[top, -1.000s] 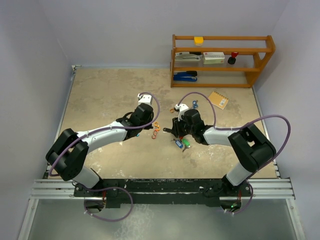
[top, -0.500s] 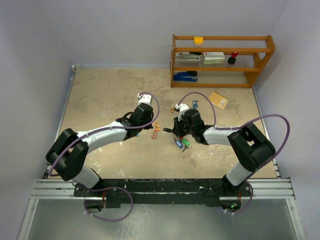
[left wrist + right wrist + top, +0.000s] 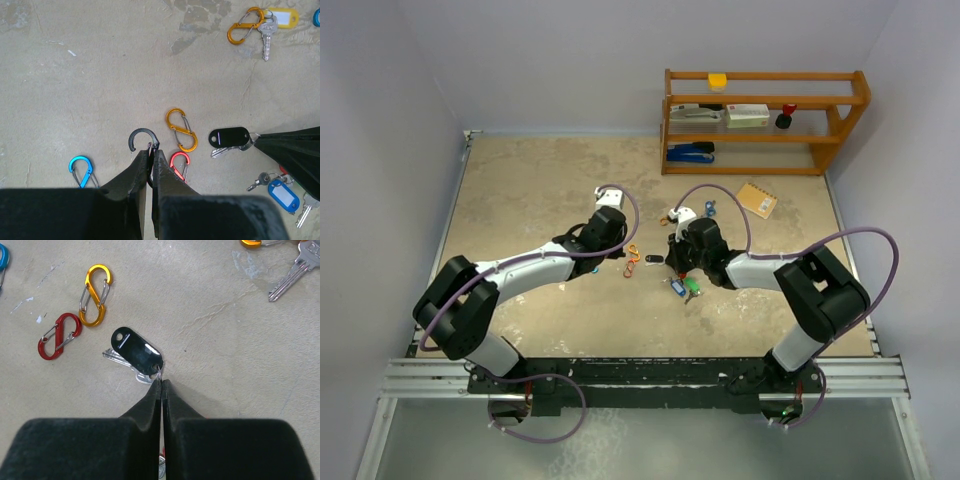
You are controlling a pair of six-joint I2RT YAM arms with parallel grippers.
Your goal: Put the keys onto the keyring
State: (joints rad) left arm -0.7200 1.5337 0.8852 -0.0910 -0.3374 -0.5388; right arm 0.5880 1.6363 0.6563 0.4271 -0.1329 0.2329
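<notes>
My left gripper (image 3: 151, 149) is shut on a black hook-shaped clip (image 3: 140, 136), which looks like the keyring; its open upper loop sticks out past the fingertips. Just right of it lies a key with a black tag (image 3: 228, 136). My right gripper (image 3: 161, 381) is shut on the small wire ring of that black-tagged key (image 3: 136, 351), which rests on the table. More keys, with blue and green tags (image 3: 682, 289), lie under the right arm. A yellow-tagged key (image 3: 280, 19) hangs on an orange clip (image 3: 244, 26) further off. The two grippers (image 3: 625, 258) (image 3: 667, 261) face each other closely.
Loose S-clips lie round the fingertips: orange (image 3: 181, 129), red (image 3: 180, 163) and blue (image 3: 80, 169). A wooden shelf (image 3: 760, 140) with office items stands at the back right, and a brown pad (image 3: 756, 199) lies before it.
My right gripper has closed onto the ring of the black-tagged key. The left arm has stayed put, still shut on the black clip.
</notes>
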